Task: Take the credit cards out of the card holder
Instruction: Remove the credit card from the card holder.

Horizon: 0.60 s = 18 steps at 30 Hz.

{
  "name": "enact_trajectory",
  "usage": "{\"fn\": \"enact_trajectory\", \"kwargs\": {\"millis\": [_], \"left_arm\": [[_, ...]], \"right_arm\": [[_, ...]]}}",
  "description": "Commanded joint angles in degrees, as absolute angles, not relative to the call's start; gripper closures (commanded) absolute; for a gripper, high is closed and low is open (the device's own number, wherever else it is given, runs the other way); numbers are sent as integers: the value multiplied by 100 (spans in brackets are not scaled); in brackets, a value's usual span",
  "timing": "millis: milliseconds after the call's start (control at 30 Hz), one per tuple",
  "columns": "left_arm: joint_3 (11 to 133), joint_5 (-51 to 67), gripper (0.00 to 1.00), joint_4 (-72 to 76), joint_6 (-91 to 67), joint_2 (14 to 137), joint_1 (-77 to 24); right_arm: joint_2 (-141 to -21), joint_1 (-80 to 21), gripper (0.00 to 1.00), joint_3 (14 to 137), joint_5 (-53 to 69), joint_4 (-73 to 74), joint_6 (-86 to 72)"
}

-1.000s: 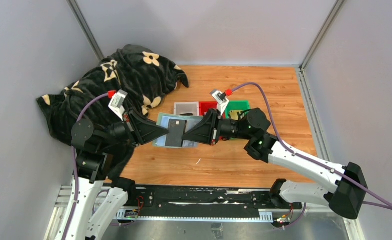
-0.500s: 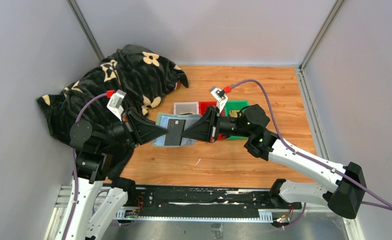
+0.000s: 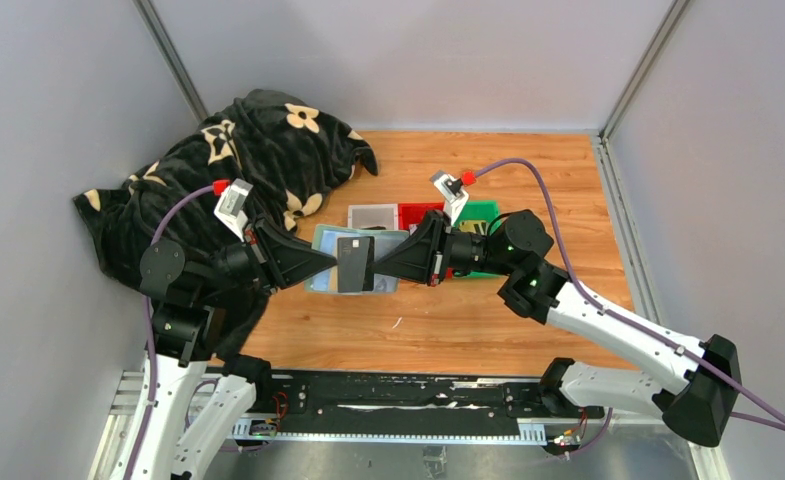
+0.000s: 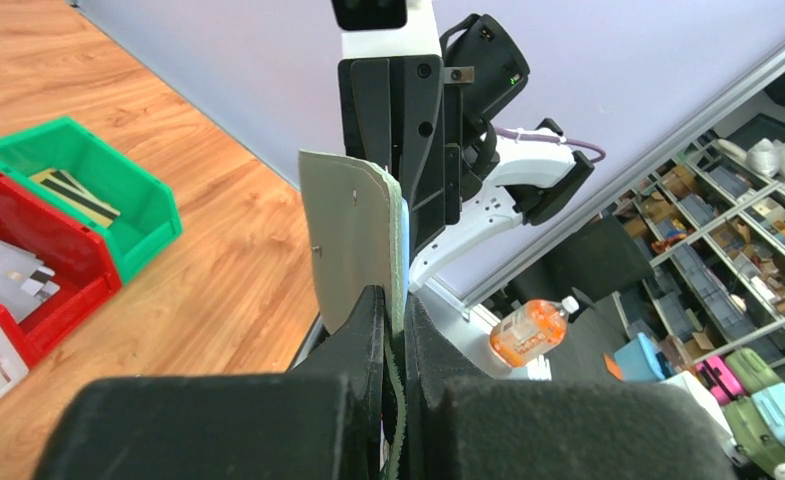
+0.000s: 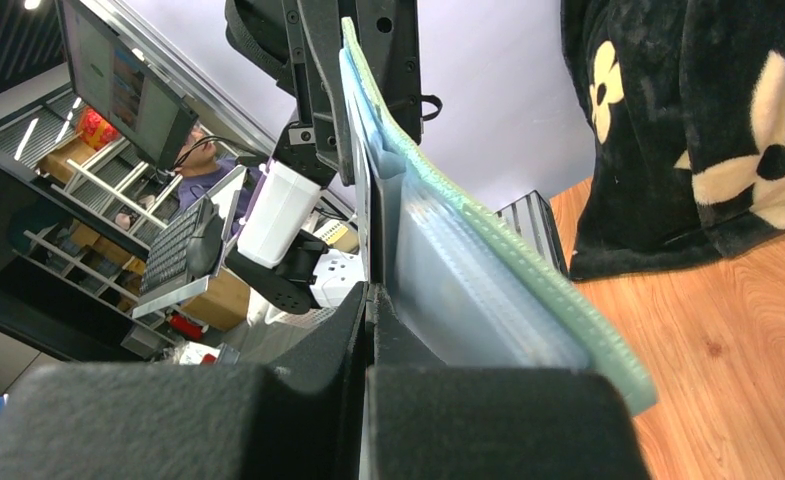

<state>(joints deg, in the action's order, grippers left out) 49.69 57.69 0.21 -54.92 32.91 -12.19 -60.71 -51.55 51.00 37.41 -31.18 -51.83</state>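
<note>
The card holder (image 3: 320, 243) hangs open above the table, sage green outside and pale teal inside. My left gripper (image 3: 334, 262) is shut on its left edge, and in the left wrist view the green edge (image 4: 398, 250) runs between the closed jaws of my left gripper (image 4: 396, 300). A black credit card (image 3: 355, 264) lies across the holder's inner face. From the right, my right gripper (image 3: 376, 265) is shut on that card. The right wrist view shows my right gripper (image 5: 370, 295) pinching the thin card beside the teal inner face (image 5: 468, 300).
A white tray (image 3: 371, 216), a red tray (image 3: 418, 211) and a green tray (image 3: 480, 211) sit in a row behind the grippers, the red and green ones holding cards. A black flowered blanket (image 3: 238, 165) is heaped at the back left. Grey walls close in the table.
My right gripper has drawn back slightly to the right, and the black card has shifted with it across the holder. The left gripper and the holder have stayed put.
</note>
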Motion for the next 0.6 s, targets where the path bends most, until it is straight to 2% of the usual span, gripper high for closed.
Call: {"fn": "enact_trajectory", "kwargs": {"millis": [0,400,467,567], "left_arm": [[5074,5906,100,132,-5546,3261,-1239],[5098,5848,100,167,-5576,3295,-1239],[5106,5849,100,167,-5581,3296,-1239],[5115,5861,100,157,-5570,3283,-1239]], "right_arm": [[-5986,-5059,100,5003,3649,-3280,-5151],[-6266,-5257,98,4752,3788,-3864,-5414],[-6320,-5269,93,4770,3805,-3964,-5441],[-6337,-5274,80,4779,3840,-4106,-5479]]}}
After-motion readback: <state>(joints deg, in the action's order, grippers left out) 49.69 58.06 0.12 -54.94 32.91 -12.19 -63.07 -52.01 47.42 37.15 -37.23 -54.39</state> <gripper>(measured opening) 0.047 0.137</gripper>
